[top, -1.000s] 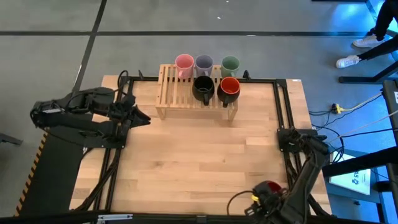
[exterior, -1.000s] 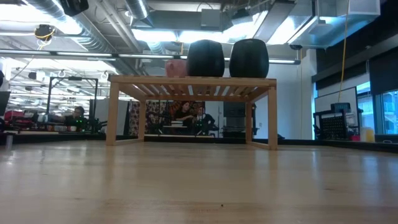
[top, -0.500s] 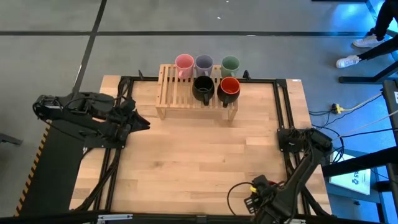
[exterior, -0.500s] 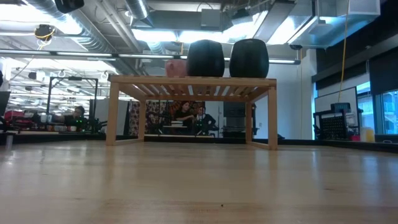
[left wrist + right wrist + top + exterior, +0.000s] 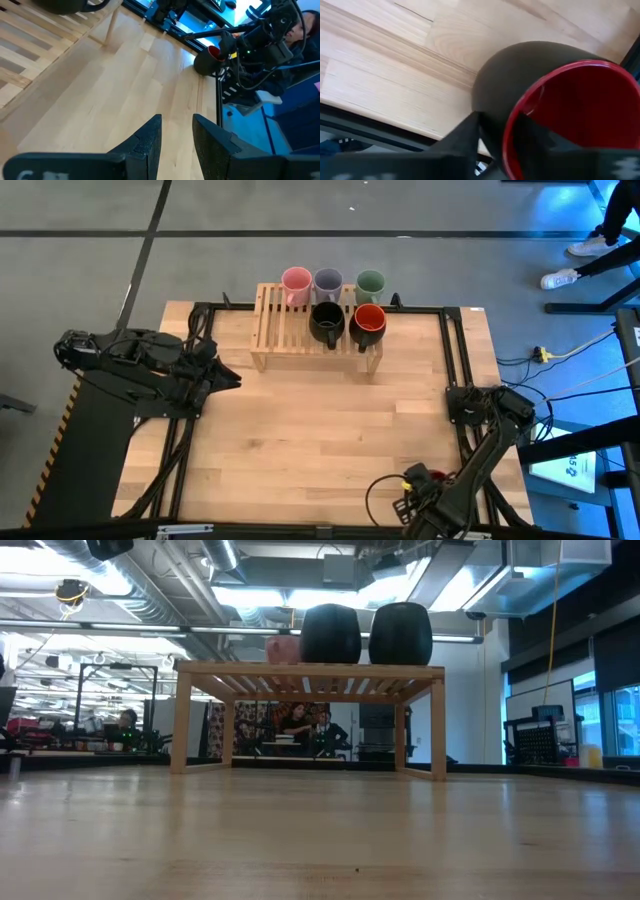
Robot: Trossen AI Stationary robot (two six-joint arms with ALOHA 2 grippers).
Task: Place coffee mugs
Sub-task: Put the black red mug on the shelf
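My right tool (image 5: 495, 132) grips the red-lined dark mug (image 5: 545, 95) by its rim at the table's (image 5: 320, 430) near edge; left tool (image 5: 177, 137) idle, slightly parted.

Tabletop (image 5: 320, 430): pale wood planks, smooth, satin sheen, grain visible. Rack (image 5: 290, 340): light unfinished-looking wood slats, matt. Mugs (image 5: 328, 282): ceramic, smooth glaze; pink, lavender-grey and green ones soft gloss. Black mug (image 5: 326, 323) near matt outside. Dark mug (image 5: 530, 90) in the right gripper (image 5: 495, 132): matt dark outside, glossy red inside. Arms: dark matt plastic/metal. Frame (image 5: 455, 360) round tabletop: black metal rail. Floor (image 5: 300, 210): grey, smooth, dull.
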